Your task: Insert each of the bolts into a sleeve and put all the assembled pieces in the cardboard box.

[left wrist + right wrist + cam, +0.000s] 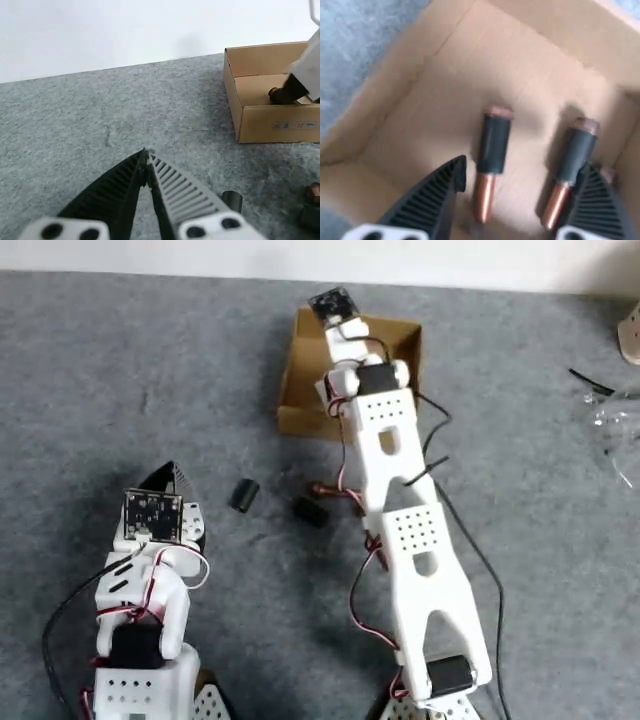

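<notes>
My right gripper [522, 172] hangs open inside the cardboard box [300, 390], at the end of the outstretched right arm [385, 430]. Under it, two assembled pieces lie on the box floor, each a copper bolt in a black sleeve: one [492, 147] between the fingers, the other [575, 155] close to one fingertip. A lone black sleeve [244, 494] lies on the grey mat. Beside it is another black sleeve [308, 510], with a loose copper bolt next to it. My left gripper [145, 162] is shut and holds nothing, well above the mat to the left of the sleeves.
The grey felt mat [120, 370] covers the table up to a white wall at the back. A clear plastic item [612, 420] and a black cable lie at the right edge. Red and black wires run along the right arm, near the second black sleeve.
</notes>
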